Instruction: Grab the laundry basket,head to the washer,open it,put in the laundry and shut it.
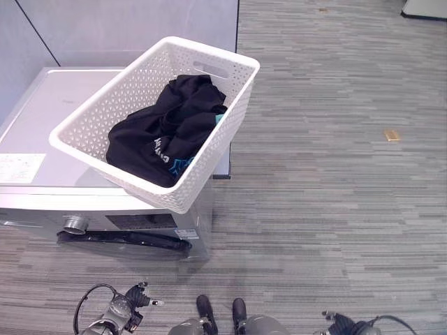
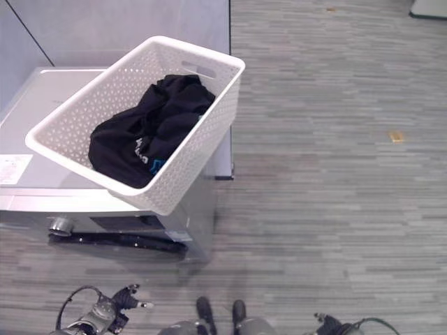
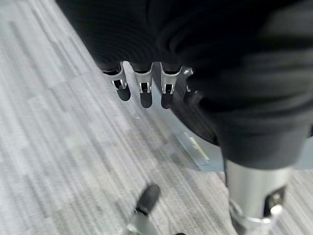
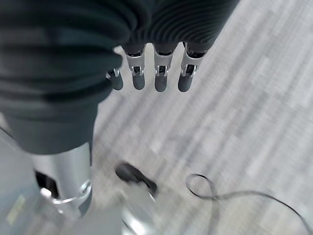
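The white laundry basket [image 1: 167,118] with dark laundry [image 1: 167,132] is sitting atop the washer [image 1: 42,139], ahead of both lowered hands, freeing them. Left hand [image 3: 142,88] and right hand [image 4: 156,73] are hanging relaxed and empty, probably to open the door [image 1: 126,239].

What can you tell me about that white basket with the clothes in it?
The white basket looks like plastic, rectangular, its walls perforated all over, with a slot handle in the far end. It sits askew on the washer, one corner overhanging the front edge. Crumpled black laundry lies inside. Neither hand touches it.
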